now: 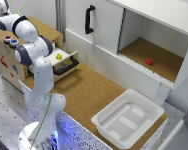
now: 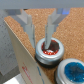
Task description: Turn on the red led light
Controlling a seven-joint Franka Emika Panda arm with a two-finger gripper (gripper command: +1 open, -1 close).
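Fingers [image 2: 36, 26] stand apart; one fingertip [image 2: 50, 36] hovers above the red led light [image 2: 49, 49], which is unlit. That light sits on the cork-topped wooden box [image 1: 8, 62], just beside the blue led light [image 2: 72, 70]. White tray [image 1: 128, 118] lies well apart on the surface [image 1: 89, 92].

A cork-brown tabletop [image 1: 89, 92] carries three things in the exterior view. A white rectangular plastic bin [image 1: 101, 119] sits at its 4 o'clock corner. A white cabinet [image 1: 106, 22] stands along 1 o'clock, with a small red cube [image 1: 149, 61] on its open compartment's cork floor. A pale wooden box [image 1: 9, 62] stands at 9 o'clock. On the box's cork top, a round red cap with a dark ring [image 2: 50, 50] has a matching round blue cap [image 2: 71, 70] just beside it.
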